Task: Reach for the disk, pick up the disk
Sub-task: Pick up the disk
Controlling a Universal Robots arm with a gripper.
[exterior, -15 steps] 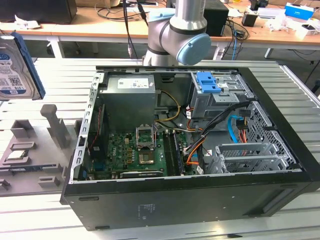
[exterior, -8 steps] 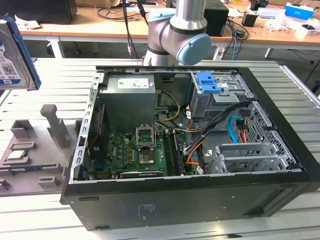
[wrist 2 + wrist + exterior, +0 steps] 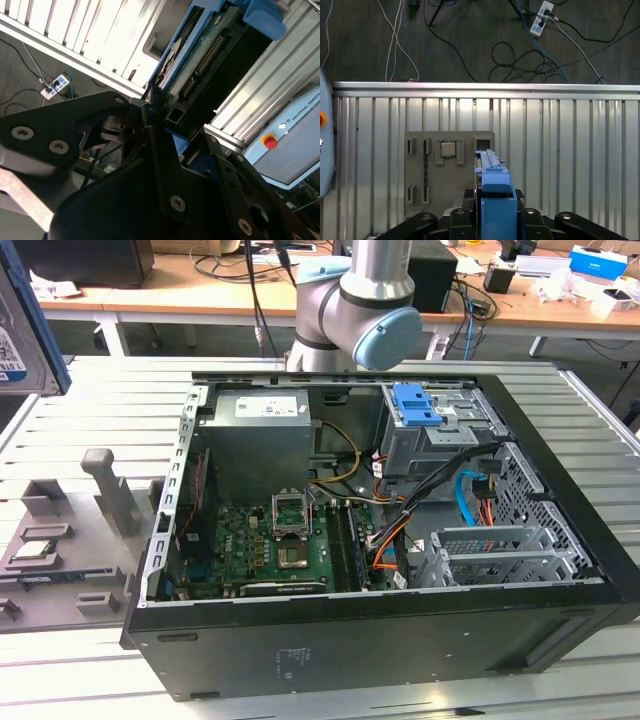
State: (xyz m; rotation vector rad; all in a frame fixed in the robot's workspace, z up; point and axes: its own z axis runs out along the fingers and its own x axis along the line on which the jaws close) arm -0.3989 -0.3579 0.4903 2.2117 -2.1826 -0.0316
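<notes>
Holding disk (image 3: 490,161) edge-on in hand (image 3: 495,197), jaws clamping both sides; disk hanging clear above table (image 3: 570,150); pickup looking done.

The disk (image 3: 494,192) shows a blue bracket (its circuit board green); the table (image 3: 570,150) is ribbed silver.
</notes>
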